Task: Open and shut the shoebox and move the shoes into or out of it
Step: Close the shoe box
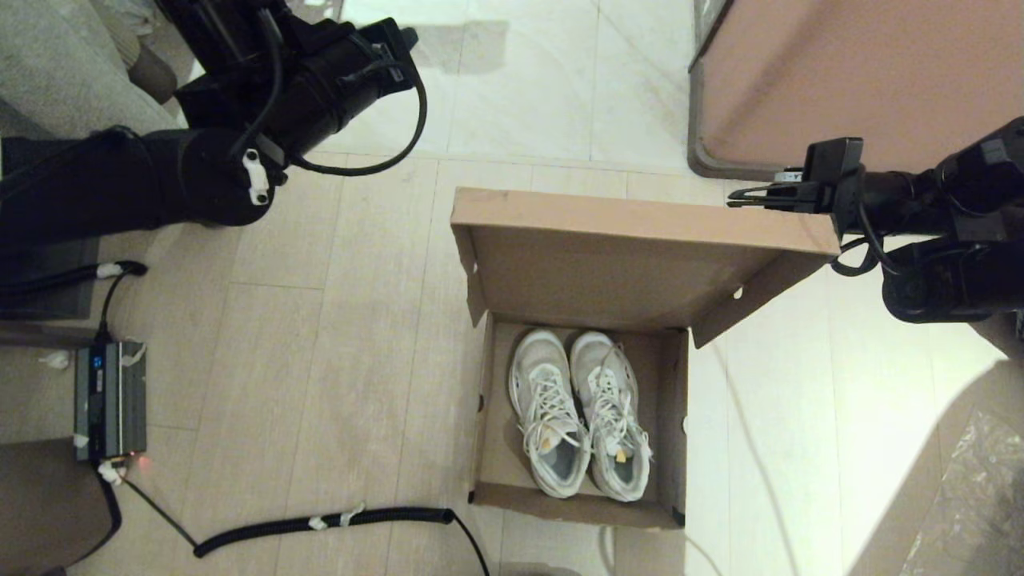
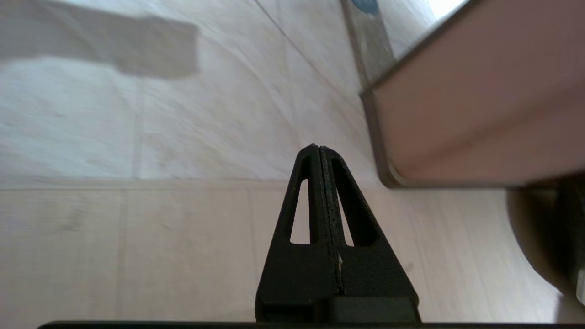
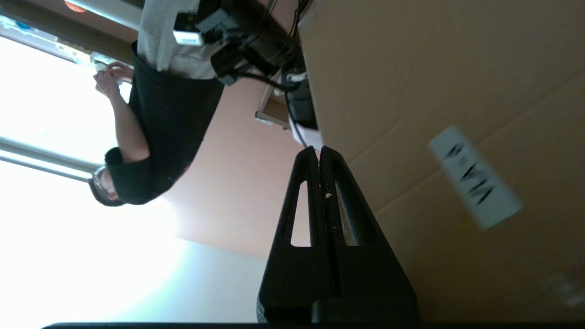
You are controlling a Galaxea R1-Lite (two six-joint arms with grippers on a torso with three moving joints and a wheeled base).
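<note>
Head view: left gripper (image 2: 320,151), fingers pressed together and empty, sits upper left, well apart from the shoebox (image 1: 576,320) at centre, lid raised, shoes (image 1: 580,412) inside. Right gripper (image 1: 740,196), closed and empty, sits just beside the lid's upper-right edge.

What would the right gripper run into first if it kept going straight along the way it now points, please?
Probably nothing close. The right gripper, fingers shut, points along the outer face of the shoebox lid, beside it rather than at it. Beyond the tips lie open room and a far wall; depth is unclear, so it might graze the lid.
</note>
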